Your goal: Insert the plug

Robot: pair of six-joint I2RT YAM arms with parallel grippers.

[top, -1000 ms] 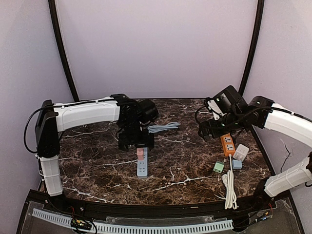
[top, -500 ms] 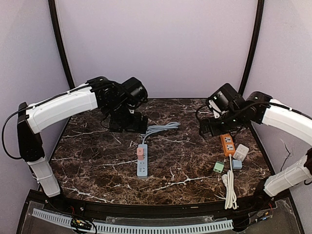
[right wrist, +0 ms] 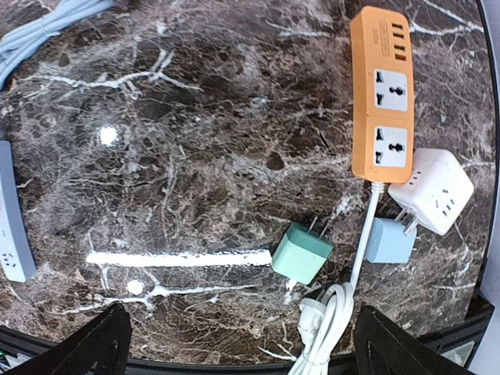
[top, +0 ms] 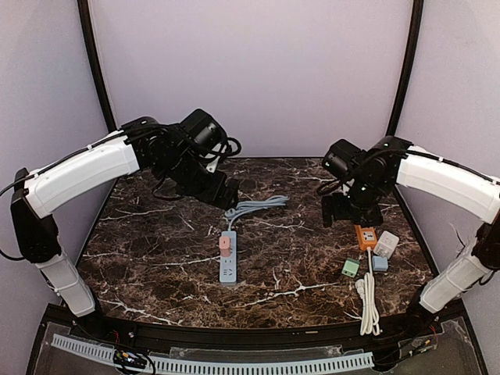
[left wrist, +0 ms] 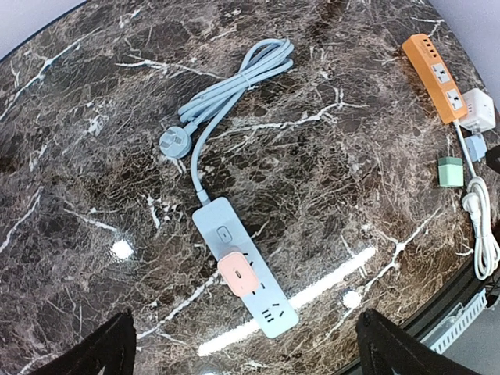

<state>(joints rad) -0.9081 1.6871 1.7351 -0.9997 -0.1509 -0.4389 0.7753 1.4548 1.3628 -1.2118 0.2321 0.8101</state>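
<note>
Pink plug [left wrist: 238, 273] is in the strip [left wrist: 275, 314]. Left tool [left wrist: 248, 344] and right tool [right wrist: 246, 336] gape empty. Right one should probably grab green plug [right wrist: 302, 254] next.

No text or label can be read.

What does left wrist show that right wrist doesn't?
Only left wrist: the pink plug seated in the blue power strip, plus that strip's grey wall plug. Only right wrist: the green adapter with its prongs clearly visible. Both: orange power strip, white cube socket, blue adapter, white cord. Right wrist catches just one end of the blue power strip.
</note>
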